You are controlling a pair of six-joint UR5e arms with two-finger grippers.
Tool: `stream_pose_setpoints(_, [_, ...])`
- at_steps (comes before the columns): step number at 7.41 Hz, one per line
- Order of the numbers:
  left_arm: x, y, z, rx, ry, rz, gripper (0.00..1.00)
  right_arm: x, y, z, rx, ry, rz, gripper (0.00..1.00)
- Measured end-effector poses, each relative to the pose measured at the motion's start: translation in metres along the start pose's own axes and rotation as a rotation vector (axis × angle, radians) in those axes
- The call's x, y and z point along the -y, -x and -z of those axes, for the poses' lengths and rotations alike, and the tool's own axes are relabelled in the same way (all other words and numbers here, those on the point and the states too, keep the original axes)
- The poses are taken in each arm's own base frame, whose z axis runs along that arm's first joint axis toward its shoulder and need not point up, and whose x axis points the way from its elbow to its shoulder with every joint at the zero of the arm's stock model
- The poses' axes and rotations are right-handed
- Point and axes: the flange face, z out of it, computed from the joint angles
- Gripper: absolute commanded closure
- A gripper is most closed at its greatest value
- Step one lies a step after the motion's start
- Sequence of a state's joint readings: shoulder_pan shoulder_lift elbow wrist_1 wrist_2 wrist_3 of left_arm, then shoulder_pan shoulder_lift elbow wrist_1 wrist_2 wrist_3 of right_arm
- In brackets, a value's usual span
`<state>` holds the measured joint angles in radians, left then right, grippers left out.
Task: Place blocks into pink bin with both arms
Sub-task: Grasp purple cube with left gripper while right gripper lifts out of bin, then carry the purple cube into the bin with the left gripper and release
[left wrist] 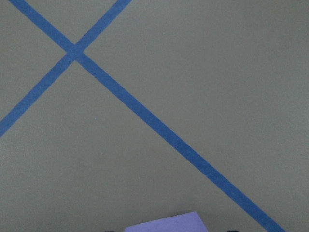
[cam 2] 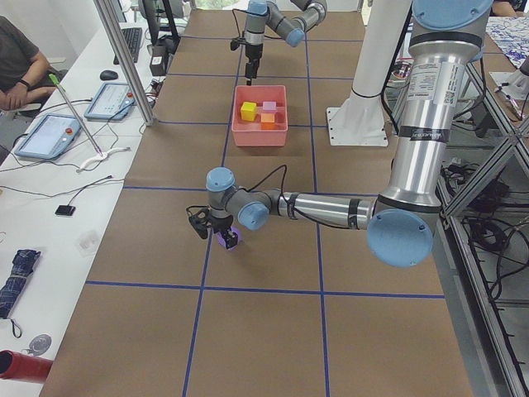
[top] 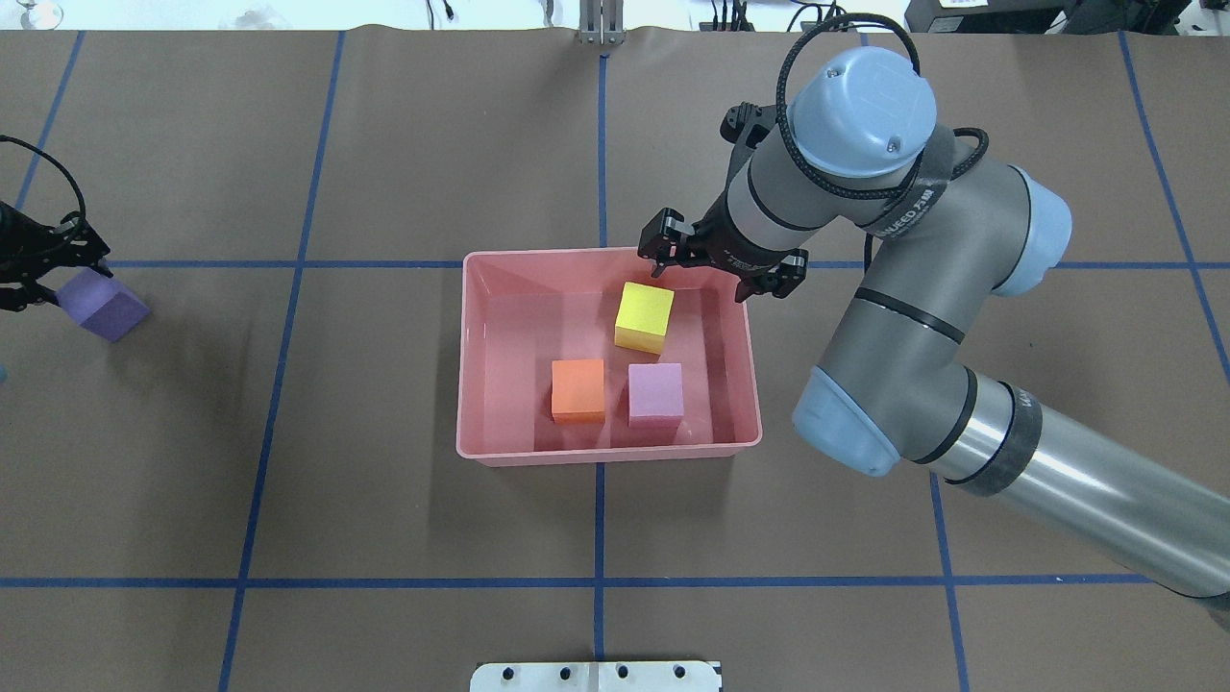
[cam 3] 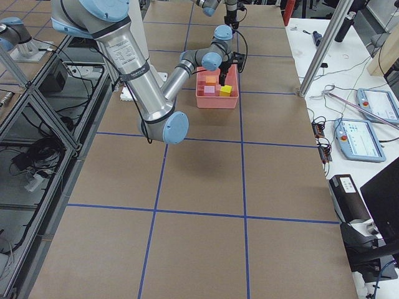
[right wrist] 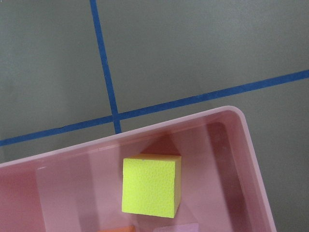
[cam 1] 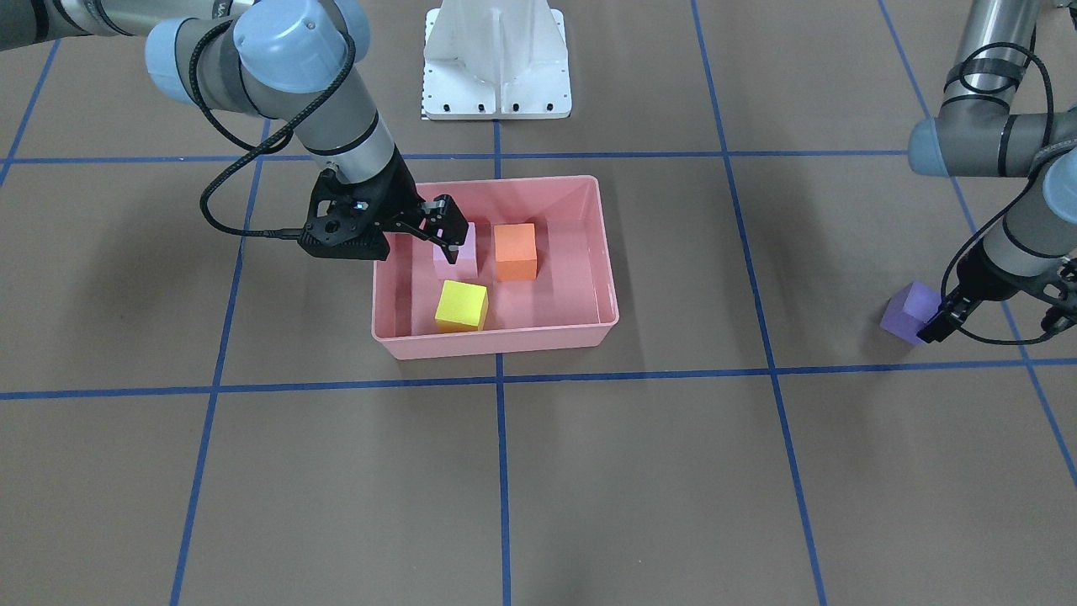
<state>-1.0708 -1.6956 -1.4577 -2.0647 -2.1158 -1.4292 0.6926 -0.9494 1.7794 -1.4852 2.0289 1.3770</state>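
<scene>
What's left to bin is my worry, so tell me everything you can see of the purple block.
The purple block is a small, matte, foam-like cube with crisp edges, turned at an angle to the blue grid tape. It appears to rest on the brown table cover, far out on the robot's left and well apart from the pink bin. The left gripper is at it, open; whether a finger touches it cannot be told.

Blue tape lines (cam 1: 503,505) grid the brown table (cam 1: 656,488).
</scene>
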Motion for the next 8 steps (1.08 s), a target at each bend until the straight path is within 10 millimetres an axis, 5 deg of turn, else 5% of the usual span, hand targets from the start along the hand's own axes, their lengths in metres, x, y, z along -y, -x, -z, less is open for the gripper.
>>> stream_pose_setpoints(2, [-0.017,-0.031,0.018,-0.049,0.094,0.023,1.0,0.019,-0.024,0.023,0.015,0.018,-0.029,0.0])
stream_pose_setpoints(3, [-0.033,-0.067,0.042,-0.088,0.175,0.058,1.0,0.032,-0.041,0.038,0.026,0.027,-0.051,0.0])
stream_pose_setpoints(6, [-0.093,-0.224,0.166,-0.137,0.246,0.157,1.0,0.069,-0.11,0.067,0.005,-0.004,-0.058,0.0])
stream_pose_setpoints(7, [-0.13,-0.272,0.203,-0.148,0.26,0.187,1.0,0.08,-0.137,0.07,-0.017,-0.017,-0.041,0.0])
stream_pose_setpoints(8, [-0.185,-0.311,0.214,-0.145,0.271,0.199,1.0,0.09,-0.164,0.072,-0.042,-0.027,-0.026,0.0])
